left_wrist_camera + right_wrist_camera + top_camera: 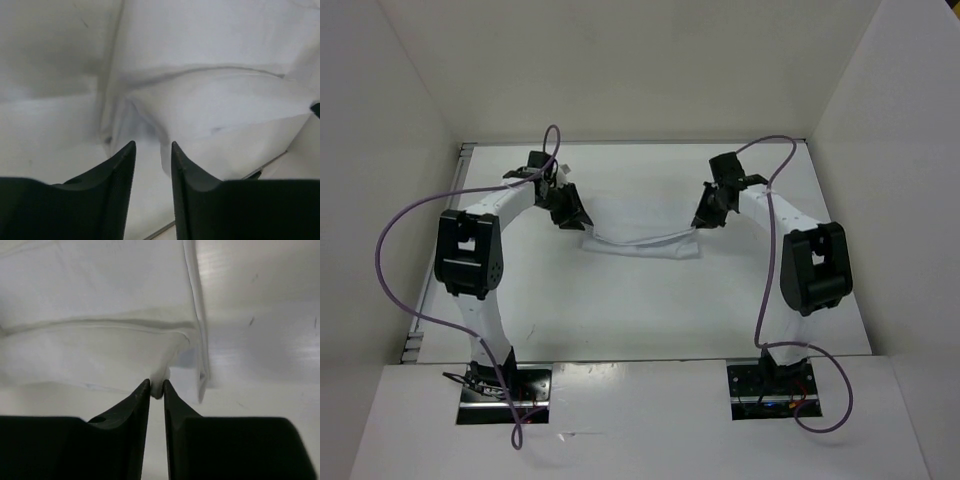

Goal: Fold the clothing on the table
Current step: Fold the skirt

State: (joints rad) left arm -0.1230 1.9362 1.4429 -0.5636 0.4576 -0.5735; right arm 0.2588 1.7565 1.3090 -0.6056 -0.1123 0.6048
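The clothing (640,246) lies on the far half of the table (650,305), stretched as a narrow band between the two arms. It is plain white and soft. One layer is doubled over another, so a long folded edge with a thin seam line runs across it, with shallow creases and grey shadows along it. The left gripper (153,146) hangs over the garment's left end with its jaws parted and nothing between them. The right gripper (157,384) is at the right end with its jaws nearly together. A small peak of fabric sits at its tips, and whether it is pinched cannot be told.
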